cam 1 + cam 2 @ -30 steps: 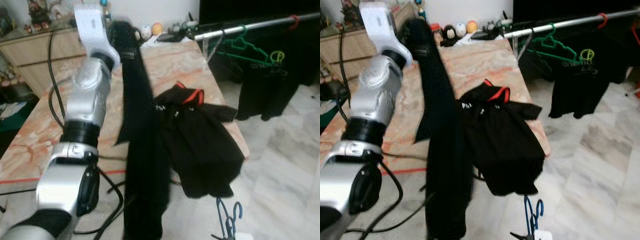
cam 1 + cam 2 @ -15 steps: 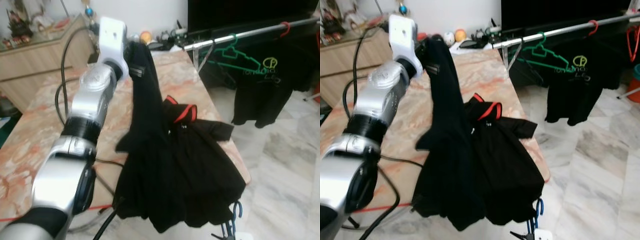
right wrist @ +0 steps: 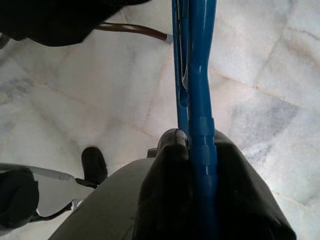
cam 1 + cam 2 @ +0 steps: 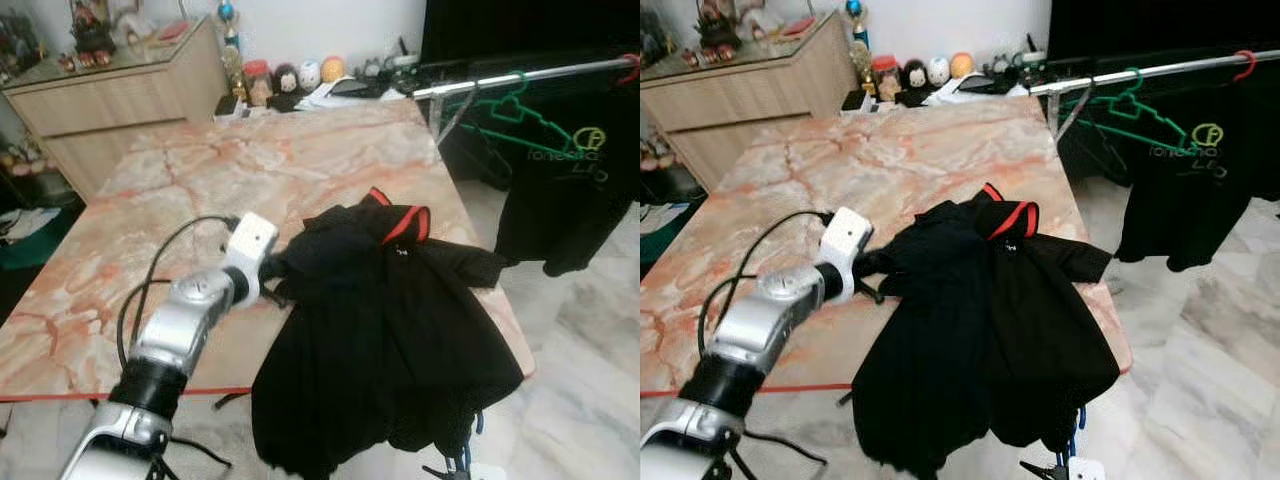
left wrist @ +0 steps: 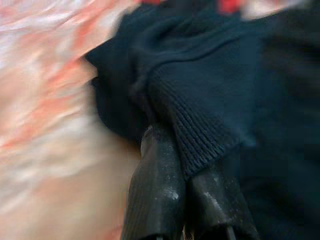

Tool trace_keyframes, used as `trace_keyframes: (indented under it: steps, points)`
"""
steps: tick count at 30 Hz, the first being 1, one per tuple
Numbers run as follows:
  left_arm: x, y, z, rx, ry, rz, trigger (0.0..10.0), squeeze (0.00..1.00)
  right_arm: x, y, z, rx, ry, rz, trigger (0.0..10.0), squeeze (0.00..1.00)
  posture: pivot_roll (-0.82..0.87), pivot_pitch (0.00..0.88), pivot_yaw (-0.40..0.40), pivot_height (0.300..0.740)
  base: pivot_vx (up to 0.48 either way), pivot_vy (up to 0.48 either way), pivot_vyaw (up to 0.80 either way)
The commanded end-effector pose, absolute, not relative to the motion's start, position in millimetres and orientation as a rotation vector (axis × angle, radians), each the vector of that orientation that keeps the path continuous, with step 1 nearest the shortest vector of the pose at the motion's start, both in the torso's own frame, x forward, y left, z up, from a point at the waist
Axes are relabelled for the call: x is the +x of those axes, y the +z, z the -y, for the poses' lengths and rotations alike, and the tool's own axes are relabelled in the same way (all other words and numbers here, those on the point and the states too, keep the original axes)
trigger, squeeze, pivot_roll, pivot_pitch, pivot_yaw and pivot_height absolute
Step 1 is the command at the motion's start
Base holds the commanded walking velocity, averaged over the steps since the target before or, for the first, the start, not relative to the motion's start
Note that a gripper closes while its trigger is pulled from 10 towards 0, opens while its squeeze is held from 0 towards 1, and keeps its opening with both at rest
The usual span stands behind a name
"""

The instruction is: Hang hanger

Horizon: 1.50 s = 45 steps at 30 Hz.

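Lowered left end effector (image 5: 182,165), garment (image 4: 380,330) overhanging table (image 4: 150,220) edge

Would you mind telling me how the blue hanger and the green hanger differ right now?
The blue hanger is clamped in the right gripper, low over the floor; the green hanger hangs on the metal rail. The blue one is bare, while the green one hangs against a black shirt. Both look like plastic.

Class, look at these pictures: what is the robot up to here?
The left gripper is shut on a black garment that lies on the marble table and hangs over its near edge. The right gripper grips a blue hanger low over the floor. A rail with a green hanger and a hung shirt stands on the robot's right.
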State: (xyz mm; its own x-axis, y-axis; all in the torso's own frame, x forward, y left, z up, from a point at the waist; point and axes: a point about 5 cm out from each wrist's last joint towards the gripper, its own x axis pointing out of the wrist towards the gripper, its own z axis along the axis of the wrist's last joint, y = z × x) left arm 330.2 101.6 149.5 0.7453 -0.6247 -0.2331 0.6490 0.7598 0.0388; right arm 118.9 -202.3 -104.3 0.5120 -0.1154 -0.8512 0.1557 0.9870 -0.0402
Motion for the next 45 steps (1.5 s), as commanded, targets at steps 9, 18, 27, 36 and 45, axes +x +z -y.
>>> trace_keyframes:
  steps: [9,18,27,36,45]
  points:
    - [311.8,158.7,-96.8,0.100,-0.772,-0.193,10.0,1.00,102.8,-111.9,183.0,0.089,-0.133,-1.085,10.0,0.00,-0.16,0.000,0.159,0.740,0.000,0.000,0.00]
    - [295.7,159.2,-104.3,0.155,-0.868,-0.215,10.0,1.00,102.0,-112.0,183.2,0.086,-0.131,-1.086,10.0,0.00,-0.17,0.000,0.157,0.740,0.000,0.000,0.00]
    - [275.0,167.5,-146.3,0.141,-0.871,-0.156,10.0,1.00,101.9,-111.9,184.9,0.080,-0.128,-1.087,10.0,0.00,-0.14,0.000,0.142,0.740,0.000,0.000,0.00]
    - [282.0,130.4,-279.0,0.148,0.130,-0.086,10.0,0.00,102.1,-111.9,184.5,0.074,-0.123,-1.087,10.0,0.00,-0.14,0.000,0.148,0.740,0.000,0.000,0.00]
    - [204.8,80.1,-376.0,0.403,0.741,-0.279,10.0,0.00,101.4,-112.1,183.5,0.074,-0.130,-1.086,10.0,0.00,-0.14,0.000,0.157,0.740,0.000,0.000,0.00]
